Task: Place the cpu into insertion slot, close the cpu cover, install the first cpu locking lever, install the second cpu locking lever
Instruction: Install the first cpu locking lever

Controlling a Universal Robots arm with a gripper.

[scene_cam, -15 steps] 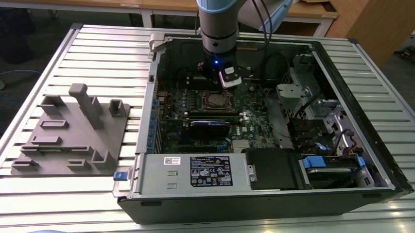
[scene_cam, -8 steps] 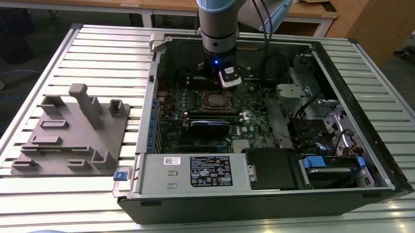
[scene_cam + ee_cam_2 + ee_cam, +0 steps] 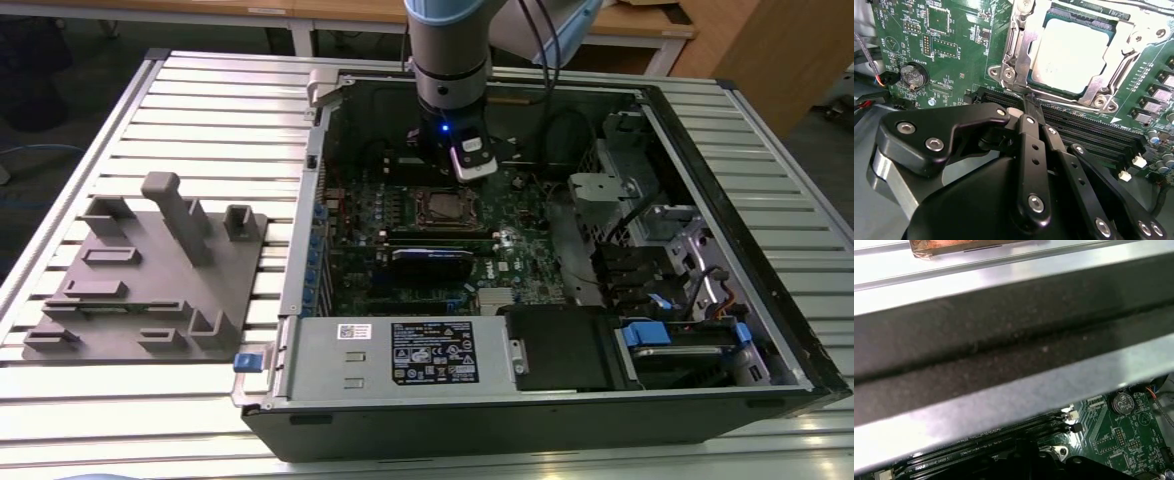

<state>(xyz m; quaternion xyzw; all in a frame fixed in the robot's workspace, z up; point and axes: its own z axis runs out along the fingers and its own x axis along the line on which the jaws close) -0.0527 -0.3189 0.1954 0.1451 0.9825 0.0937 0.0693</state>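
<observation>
Cpu (image 3: 1074, 50) seated, cover (image 3: 1021, 45) down; gripper (image 3: 1030, 101), pinched closed and apparently empty, at cover's far edge; locking seemingly unfinished.

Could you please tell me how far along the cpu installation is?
Done: the cpu sits in the insertion slot, with the cpu cover down over it. In hand: the shut claw is at the socket's edge. Left: whether the locking levers are latched, I cannot tell.

My end effector (image 3: 1031, 102) shows matt black; the cpu (image 3: 1071, 55) wears dull silver-grey metal, the cpu cover (image 3: 1026, 55) glossy bare steel.
</observation>
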